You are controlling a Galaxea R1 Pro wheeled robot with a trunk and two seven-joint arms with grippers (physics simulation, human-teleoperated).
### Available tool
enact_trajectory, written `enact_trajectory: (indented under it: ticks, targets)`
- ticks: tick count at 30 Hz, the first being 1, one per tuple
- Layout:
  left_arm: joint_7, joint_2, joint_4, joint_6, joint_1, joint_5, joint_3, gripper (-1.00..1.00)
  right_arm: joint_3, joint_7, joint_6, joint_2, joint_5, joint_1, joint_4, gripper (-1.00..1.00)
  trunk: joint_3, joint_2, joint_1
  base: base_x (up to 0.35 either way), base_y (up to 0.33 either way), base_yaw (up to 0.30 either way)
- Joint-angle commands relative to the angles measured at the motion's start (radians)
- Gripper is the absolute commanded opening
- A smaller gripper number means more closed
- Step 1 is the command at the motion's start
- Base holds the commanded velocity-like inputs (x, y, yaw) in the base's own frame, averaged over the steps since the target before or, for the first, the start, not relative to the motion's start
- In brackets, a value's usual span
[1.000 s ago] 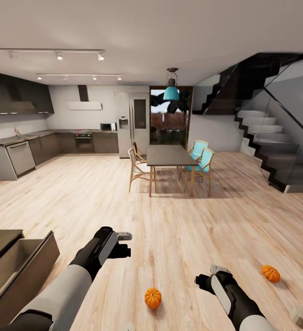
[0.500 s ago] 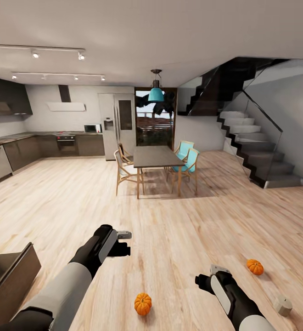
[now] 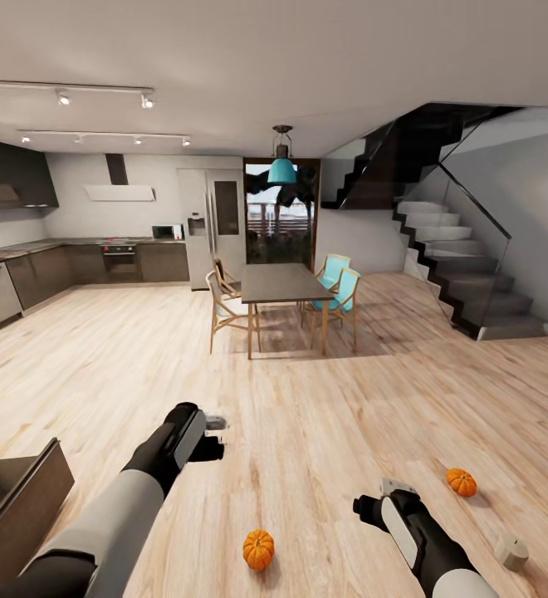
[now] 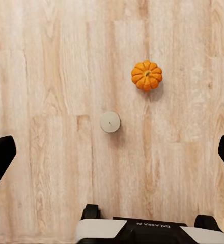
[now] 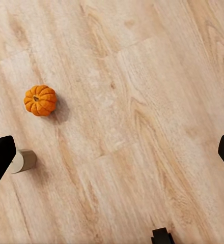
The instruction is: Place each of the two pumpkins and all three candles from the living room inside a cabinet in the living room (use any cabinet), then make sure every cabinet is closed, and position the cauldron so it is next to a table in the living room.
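On the wooden floor near the robot, two pumpkins are seen: one between the arms, the other further right, with a candle lying just beside the right forearm. An open cabinet stands at the near left. A pickup appears to be the step in hand; the chosen arm should be lowered straight over one pumpkin so that it is centred before the fingers are closed. Both arms are held out forward and low, wrists bent down toward the floor. The left gripper and the right gripper are spread wide, holding nothing.
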Motion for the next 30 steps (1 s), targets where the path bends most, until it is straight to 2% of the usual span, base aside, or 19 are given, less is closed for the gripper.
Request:
enact_trajectory:
  ticks: [1, 4, 7, 11, 27, 30]
  targets:
    - [0.023, 0.000, 0.002, 0.002, -0.001, 0.013, 0.015, 1.00, -0.002, -0.008, 0.003, 0.001, -0.011, -0.001, -0.002, 1.00, -0.002, -0.002, 0.001, 0.000, 0.000, 0.000]
    - [0.046, 0.000, 0.007, 0.002, -0.006, 0.013, 0.059, 1.00, -0.002, -0.008, 0.003, 0.000, -0.011, -0.001, -0.002, 1.00, -0.002, -0.002, 0.001, 0.000, 0.000, 0.000]
    - [0.047, 0.000, 0.009, 0.002, -0.009, 0.013, 0.077, 1.00, -0.003, -0.008, 0.003, 0.000, -0.012, -0.001, -0.002, 1.00, -0.002, -0.002, 0.001, 0.000, 0.000, 0.000]
    - [0.032, 0.000, 0.012, 0.001, -0.010, 0.012, 0.086, 1.00, -0.003, -0.008, 0.003, 0.000, -0.012, -0.001, -0.003, 1.00, -0.002, -0.002, 0.001, 0.000, 0.000, 0.000]
    - [0.015, 0.001, 0.014, -0.005, -0.011, 0.014, 0.093, 1.00, -0.004, -0.008, 0.003, 0.000, -0.012, 0.000, -0.004, 1.00, -0.052, -0.114, 0.062, 0.000, 0.000, 0.000]
    - [-0.007, 0.002, 0.015, -0.012, -0.009, 0.015, 0.094, 1.00, -0.004, -0.008, 0.004, 0.000, -0.012, 0.000, -0.004, 1.00, -0.061, -0.135, 0.073, 0.000, 0.000, 0.000]
